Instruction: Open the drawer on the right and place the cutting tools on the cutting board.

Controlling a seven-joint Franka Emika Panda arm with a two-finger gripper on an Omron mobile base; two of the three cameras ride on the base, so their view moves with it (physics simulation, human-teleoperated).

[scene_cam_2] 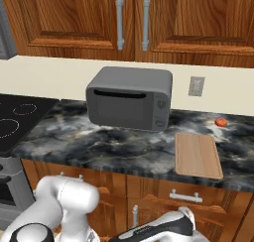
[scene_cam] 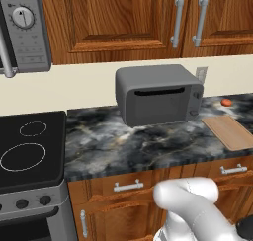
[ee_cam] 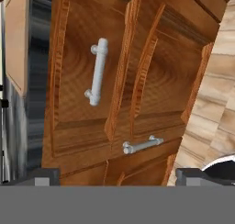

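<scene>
The drawer (scene_cam: 232,178) (scene_cam_2: 186,199) is shut, under the counter's right part, with its short silver bar handle (ee_cam: 97,71) showing. In the rolled hand view the drawer front (ee_cam: 78,90) stands ahead of my gripper (ee_cam: 119,179), a good way off. My gripper is open, its fingertips (ee_cam: 46,176) wide apart with nothing between them. The cutting board (scene_cam: 230,131) (scene_cam_2: 198,154) lies flat on the dark marble counter, right of the toaster oven, with nothing on it. The cutting tools are out of view.
A grey toaster oven (scene_cam: 158,94) (scene_cam_2: 130,98) stands at the counter's back. A small red-orange round thing (scene_cam: 227,102) (scene_cam_2: 221,122) lies behind the board. The stove (scene_cam: 29,151) is at left, a second drawer handle (scene_cam: 128,186) left of mine, and a cabinet door handle (ee_cam: 142,145) below.
</scene>
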